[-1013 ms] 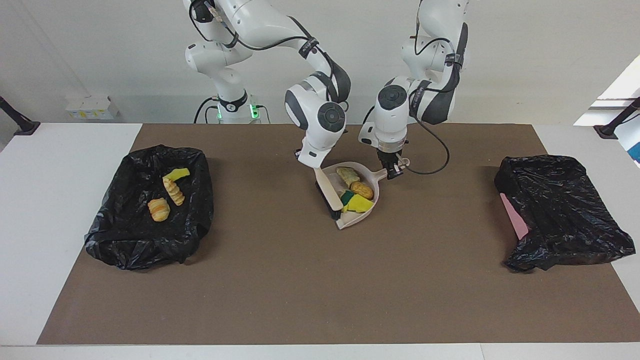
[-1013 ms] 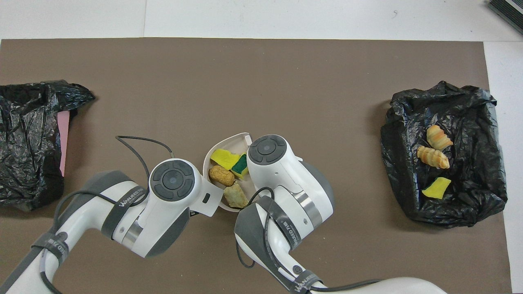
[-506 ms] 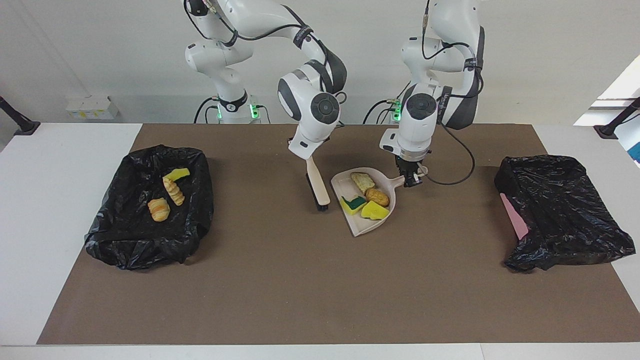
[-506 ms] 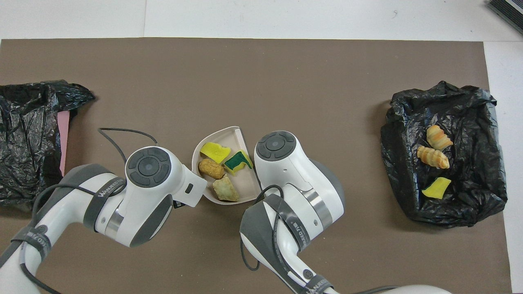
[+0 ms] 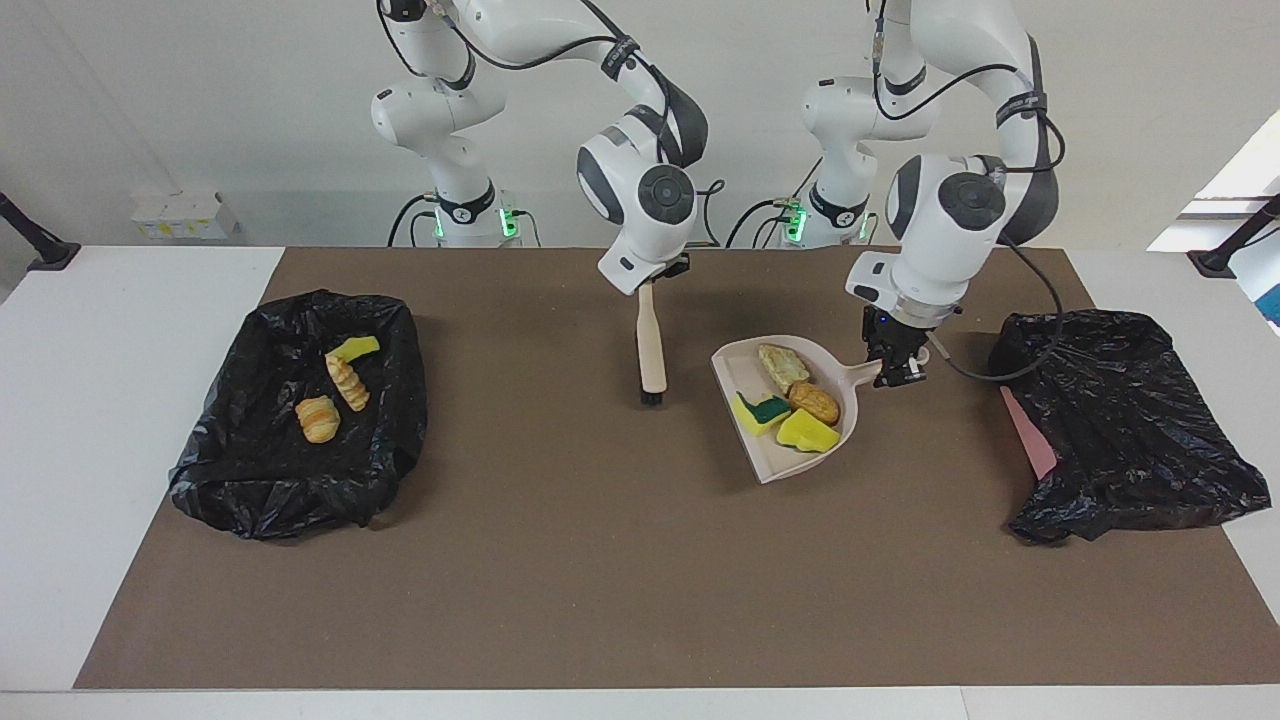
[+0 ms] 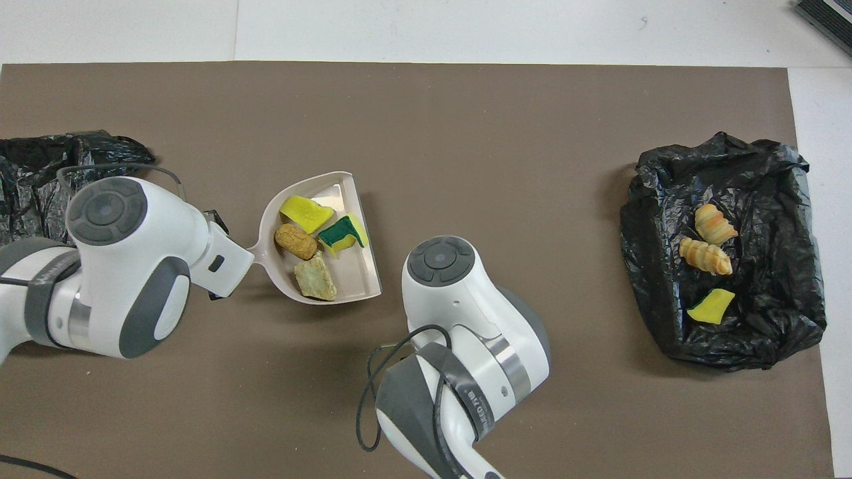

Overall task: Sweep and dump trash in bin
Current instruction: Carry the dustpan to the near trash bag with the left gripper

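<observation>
Dustpan (image 5: 795, 462) shifted toward left-arm bin (image 5: 1130, 430)

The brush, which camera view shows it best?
The facing view: the brush hangs in full from the right pincer, bristles down over the mat. In the overhead view the right arm's wrist covers it entirely.

Overhead, left arm's body covers its gripper and the dustpan (image 6: 319, 239) handle, right arm hides the brush, black bin bag (image 6: 33, 179) cut by the edge
</observation>
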You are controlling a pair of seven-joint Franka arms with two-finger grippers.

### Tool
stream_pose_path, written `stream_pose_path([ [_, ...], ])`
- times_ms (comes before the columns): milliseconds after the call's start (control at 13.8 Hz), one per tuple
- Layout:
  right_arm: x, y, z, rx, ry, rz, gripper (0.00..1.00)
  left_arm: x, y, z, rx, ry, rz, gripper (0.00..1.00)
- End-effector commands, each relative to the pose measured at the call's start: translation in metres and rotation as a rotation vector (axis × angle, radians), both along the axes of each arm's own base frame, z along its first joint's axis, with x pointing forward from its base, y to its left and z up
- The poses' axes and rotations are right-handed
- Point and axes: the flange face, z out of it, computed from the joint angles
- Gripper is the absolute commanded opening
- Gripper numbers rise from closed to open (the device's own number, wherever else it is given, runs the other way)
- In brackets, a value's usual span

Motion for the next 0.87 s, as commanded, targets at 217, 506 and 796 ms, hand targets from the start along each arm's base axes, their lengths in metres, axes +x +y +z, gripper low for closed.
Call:
stream_pose_path([
  [217,-0.074,0.010,-0.002,0.123,-0.021,-0.094,0.00,0.025,0.089,0.052,-0.112,-0.002,-0.028,0.00],
  [506,-0.114,0.001,-0.013,0.150,-0.006,-0.117,0.00,0.027,0.166,0.074,-0.120,-0.006,-0.029,0.00],
  [796,-0.132,0.004,-0.023,0.163,-0.027,-0.062,0.00,0.018,0.259,0.084,-0.094,-0.029,-0.027,0.00],
])
